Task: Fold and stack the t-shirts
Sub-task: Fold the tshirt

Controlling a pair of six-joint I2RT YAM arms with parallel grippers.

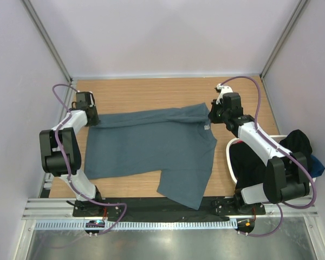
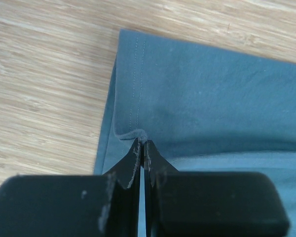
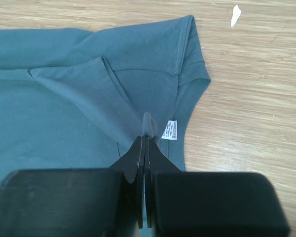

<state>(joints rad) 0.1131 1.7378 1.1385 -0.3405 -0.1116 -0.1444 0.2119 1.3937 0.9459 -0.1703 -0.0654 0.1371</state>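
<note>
A slate blue-grey t-shirt (image 1: 151, 149) lies spread on the wooden table, its far edge folded over toward me. My left gripper (image 1: 93, 120) is shut on the shirt's far left corner; the left wrist view shows a ridge of the shirt (image 2: 202, 89) pinched at the tips of the gripper (image 2: 143, 142). My right gripper (image 1: 210, 115) is shut on the far right edge; the right wrist view shows a fold of the shirt (image 3: 64, 113) clamped by the gripper (image 3: 148, 134), beside a white care label (image 3: 170, 130). Other dark t-shirts (image 1: 299, 142) lie in the basket.
A white laundry basket (image 1: 229, 154) stands at the table's right edge, under the right arm, holding black and blue cloth. A small white scrap (image 3: 235, 14) lies on the bare wood (image 1: 151, 92) beyond the shirt. Grey walls close in the table at the back and sides.
</note>
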